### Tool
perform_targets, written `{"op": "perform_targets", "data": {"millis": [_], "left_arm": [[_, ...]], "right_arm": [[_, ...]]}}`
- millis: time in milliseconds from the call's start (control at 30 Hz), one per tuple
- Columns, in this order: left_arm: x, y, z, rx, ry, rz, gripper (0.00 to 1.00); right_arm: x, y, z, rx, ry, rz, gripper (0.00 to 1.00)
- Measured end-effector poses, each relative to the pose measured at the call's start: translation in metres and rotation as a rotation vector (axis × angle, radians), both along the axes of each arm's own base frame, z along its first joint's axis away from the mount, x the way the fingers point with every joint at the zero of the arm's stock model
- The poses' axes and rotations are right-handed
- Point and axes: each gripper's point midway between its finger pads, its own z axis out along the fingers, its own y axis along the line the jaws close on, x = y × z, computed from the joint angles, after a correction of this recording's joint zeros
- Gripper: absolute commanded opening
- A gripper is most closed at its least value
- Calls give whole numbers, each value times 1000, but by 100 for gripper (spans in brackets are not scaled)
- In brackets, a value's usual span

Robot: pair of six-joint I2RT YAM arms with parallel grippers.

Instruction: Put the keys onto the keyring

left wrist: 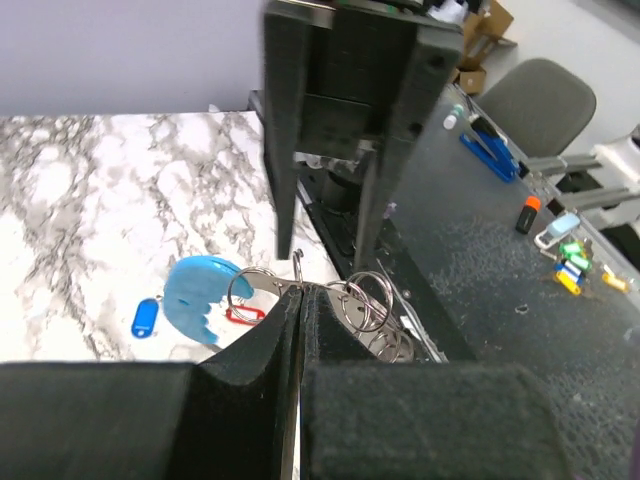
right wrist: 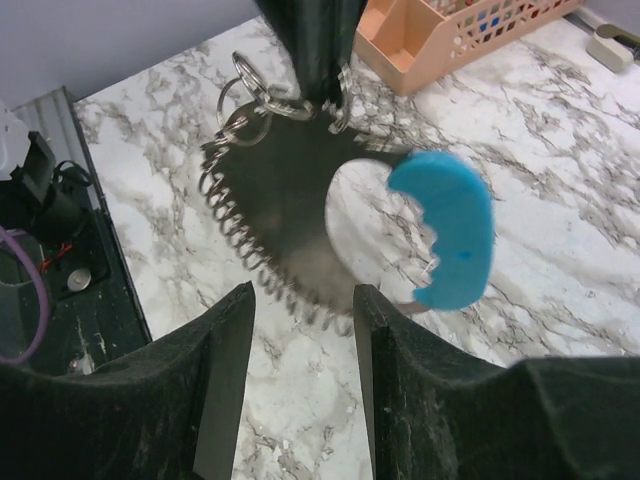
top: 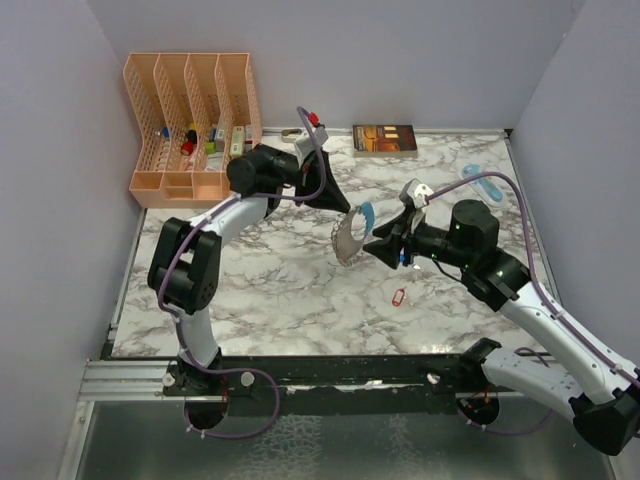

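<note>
The keyring (top: 349, 238), a grey metal crescent edged with small rings and carrying a curved light-blue strap (right wrist: 448, 230), hangs above the middle of the table. My left gripper (left wrist: 300, 296) is shut on its ringed top edge. Directly facing it, my right gripper (right wrist: 300, 325) stands open, its fingers (right wrist: 228, 370) just short of the crescent's lower rim and holding nothing. Both keys lie on the marble: the red-tagged one (top: 399, 297) in front of the right gripper, the dark blue one (left wrist: 145, 318) a little to its side. In the left wrist view the red key (left wrist: 243, 314) is partly hidden behind a ring.
A peach slotted organizer (top: 190, 120) with small items stands at the back left. A brown book (top: 384, 139) lies against the back wall. A pale-blue see-through object (top: 482, 180) rests at the back right. Walls close in both sides.
</note>
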Motion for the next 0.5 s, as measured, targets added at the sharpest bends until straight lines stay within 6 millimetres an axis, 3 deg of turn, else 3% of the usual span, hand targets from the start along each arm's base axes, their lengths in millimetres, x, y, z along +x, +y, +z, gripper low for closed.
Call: {"op": "perform_targets", "data": {"millis": [200, 500], "left_arm": [[42, 0, 10, 37, 157, 63, 0], [76, -10, 43, -93, 169, 225, 0]], "right_arm": [[4, -5, -6, -4, 16, -46, 46], [6, -15, -1, -3, 0, -110, 48]]}}
